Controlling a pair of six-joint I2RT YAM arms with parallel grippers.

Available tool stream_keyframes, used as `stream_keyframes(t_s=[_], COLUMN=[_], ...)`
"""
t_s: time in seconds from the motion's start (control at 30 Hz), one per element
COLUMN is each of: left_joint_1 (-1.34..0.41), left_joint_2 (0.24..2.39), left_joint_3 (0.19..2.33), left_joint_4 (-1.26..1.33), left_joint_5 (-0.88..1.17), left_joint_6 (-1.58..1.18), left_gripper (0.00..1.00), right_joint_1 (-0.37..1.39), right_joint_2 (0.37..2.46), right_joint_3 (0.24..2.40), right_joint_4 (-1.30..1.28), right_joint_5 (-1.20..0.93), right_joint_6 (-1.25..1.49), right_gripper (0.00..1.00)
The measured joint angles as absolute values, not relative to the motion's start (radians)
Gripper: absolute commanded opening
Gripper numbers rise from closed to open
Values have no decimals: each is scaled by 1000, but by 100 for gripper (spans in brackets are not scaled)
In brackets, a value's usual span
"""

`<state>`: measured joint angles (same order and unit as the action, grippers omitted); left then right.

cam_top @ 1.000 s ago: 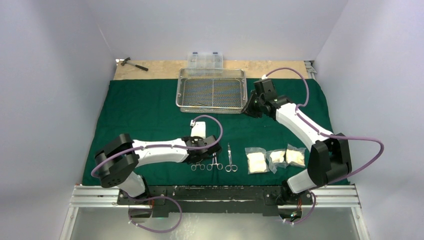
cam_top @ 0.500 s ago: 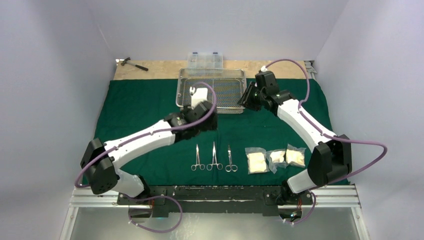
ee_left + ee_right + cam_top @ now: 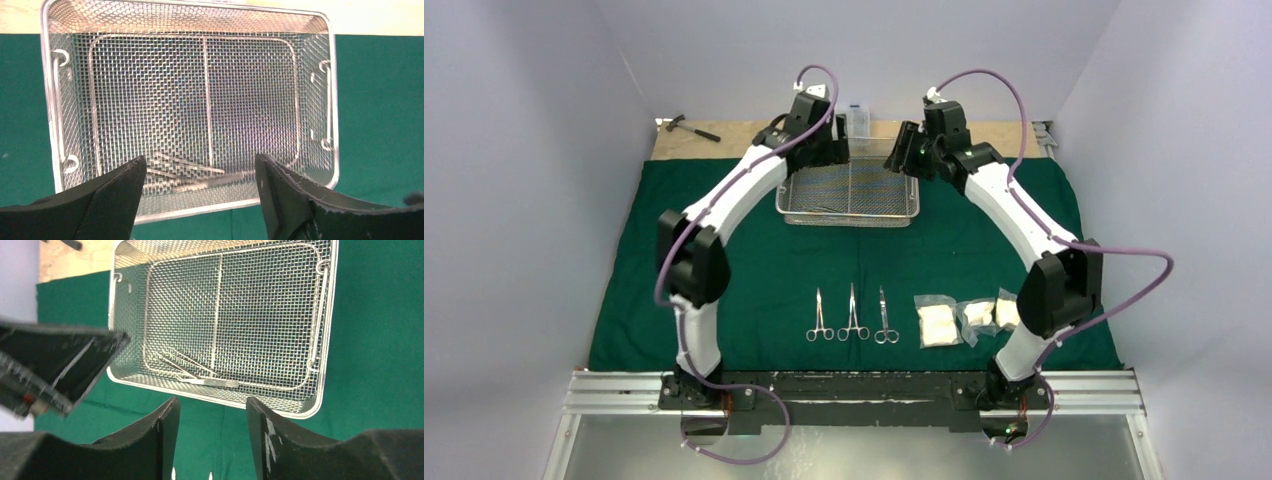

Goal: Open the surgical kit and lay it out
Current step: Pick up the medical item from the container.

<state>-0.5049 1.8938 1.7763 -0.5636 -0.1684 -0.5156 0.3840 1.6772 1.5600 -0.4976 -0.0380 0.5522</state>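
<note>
**Top view.** The green cloth (image 3: 724, 230) lies spread flat over the bench (image 3: 734, 135). The mesh tray (image 3: 849, 221) sits on the cloth at the far middle, its long axis running left to right. Near the front edge, three scissors-like instruments (image 3: 853, 315) lie side by side, parallel, with ring handles toward the arms and tips pointing away. Just to their right, three gauze packets (image 3: 972, 318) sit in a row. The left tool (image 3: 832, 155) hangs over the tray's far left corner and the right tool (image 3: 902, 155) over its far right end. A clear box (image 3: 857, 115) stands behind the tray, and a hammer (image 3: 692, 127) lies on bare wood at far left.

**Left wrist.** The left tool (image 3: 199, 165) is spread wide and grips nothing. Below it the tray (image 3: 332, 100) stretches across the view. The tweezers (image 3: 195, 175) lie on its mesh floor along the closest wall, roughly parallel to the long axis.

**Right wrist.** The right tool (image 3: 212, 402) is also spread and empty. The tray (image 3: 327, 340) appears slightly skewed, with the tweezers (image 3: 200, 372) lying slantwise inside it.
</note>
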Motion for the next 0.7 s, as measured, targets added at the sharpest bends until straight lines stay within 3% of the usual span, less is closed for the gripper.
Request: stream_keyframes(t_s=[0.17,0.3,0.7], left_joint_1=[-461,-450,-426], left_joint_2=[2157,2265,2329], left_joint_3=[2037,2088,2069], left_joint_4=[-695,-812,-899], left_joint_5=[-115,-94,-63], left_joint_6=[-515,-591,-837], left_gripper=[62,49,45], right_joint_1=[384,382,358], right_joint_2=[1766,1806,1882], right_joint_3=[1604,1604,1608], right_joint_4=[-525,-550,-567], right_joint_5=[-19,9,5], right_joint_6=[505,492,490], right_gripper=[50,48,43])
